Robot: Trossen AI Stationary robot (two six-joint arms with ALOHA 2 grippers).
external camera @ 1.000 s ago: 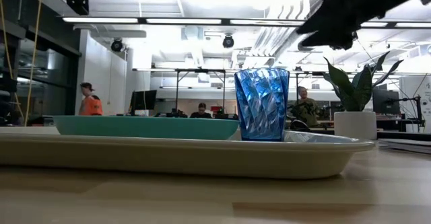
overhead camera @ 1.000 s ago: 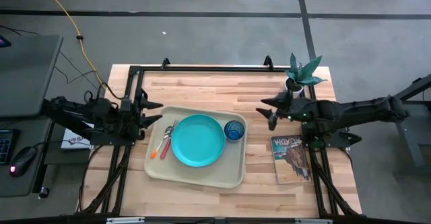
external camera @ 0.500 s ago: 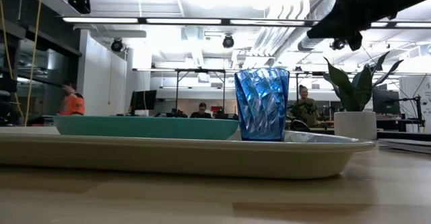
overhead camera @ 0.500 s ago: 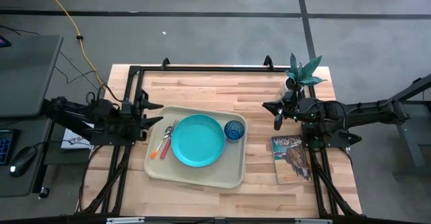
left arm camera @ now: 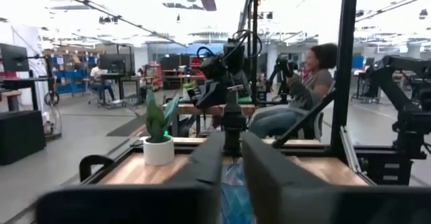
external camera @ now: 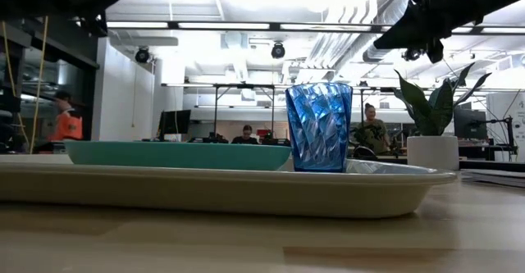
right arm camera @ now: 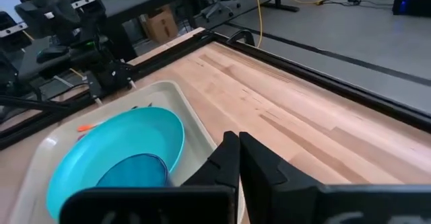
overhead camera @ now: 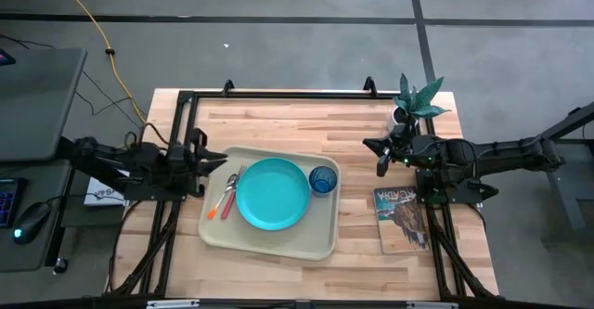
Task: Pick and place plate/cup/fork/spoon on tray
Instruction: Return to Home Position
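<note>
High view: wood tabletop (overhead camera: 278,114), tray (overhead camera: 320,244) holds plate (overhead camera: 272,193), cup (overhead camera: 322,180) just right of it. Magazine (overhead camera: 401,218) and plant (overhead camera: 418,97) at right edge. Left tool (overhead camera: 218,157) and right tool (overhead camera: 376,151) flank the tray, fingers together. People (external camera: 373,125) sit in the room behind.

Surface and material notes, table and its contents.
Table (overhead camera: 278,119): pale wood in glued strips, grain visible, smooth with a low satin sheen in the low view. Frame (overhead camera: 278,94) round the table edge: black metal bars, matt. Tray (overhead camera: 269,242): beige, looks like moulded plastic, smooth, dull finish. Plate (overhead camera: 272,193): turquoise, smooth, even, plastic-looking, faint sheen only. Cup (external camera: 318,125): translucent blue, faceted wall, glossy, catches bright highlights; glass or plastic cannot be told. Magazine (overhead camera: 401,218): printed paper cover. Pot (external camera: 431,152): white, smooth, matt. Plant (overhead camera: 422,96): leaves green, slightly waxy.
</note>
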